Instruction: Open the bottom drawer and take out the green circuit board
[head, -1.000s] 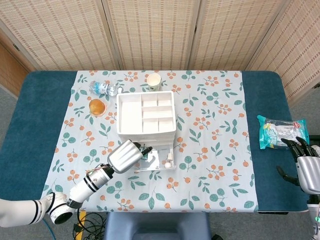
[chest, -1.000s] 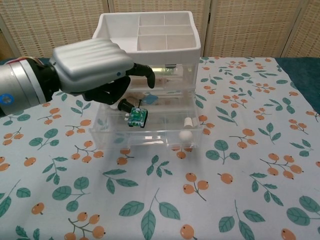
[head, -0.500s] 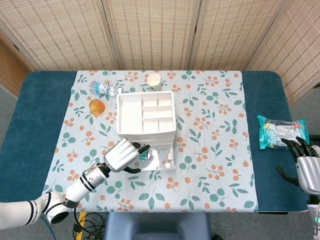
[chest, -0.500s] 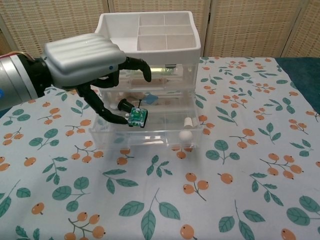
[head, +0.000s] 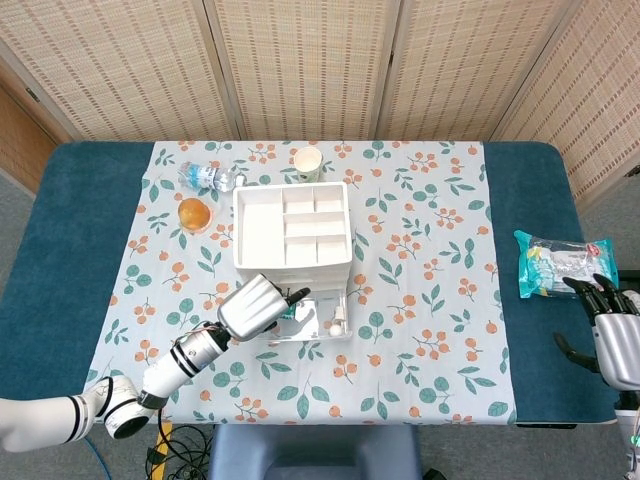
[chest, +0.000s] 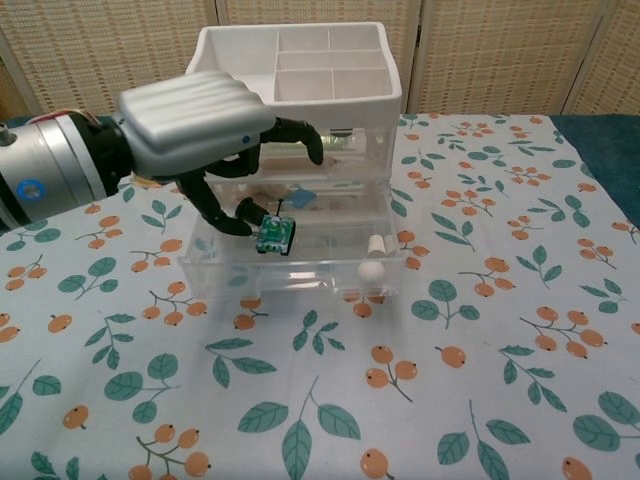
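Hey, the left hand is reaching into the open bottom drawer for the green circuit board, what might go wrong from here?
The left hand hovers over the open bottom drawer, fingertips beside the green circuit board, which stands tilted. Whether it is gripped yet is unclear, so a weak pinch could let it slip back down. The fingers could also catch on the drawer above or the clear front wall while lifting. Pushing down might slide the light organizer.
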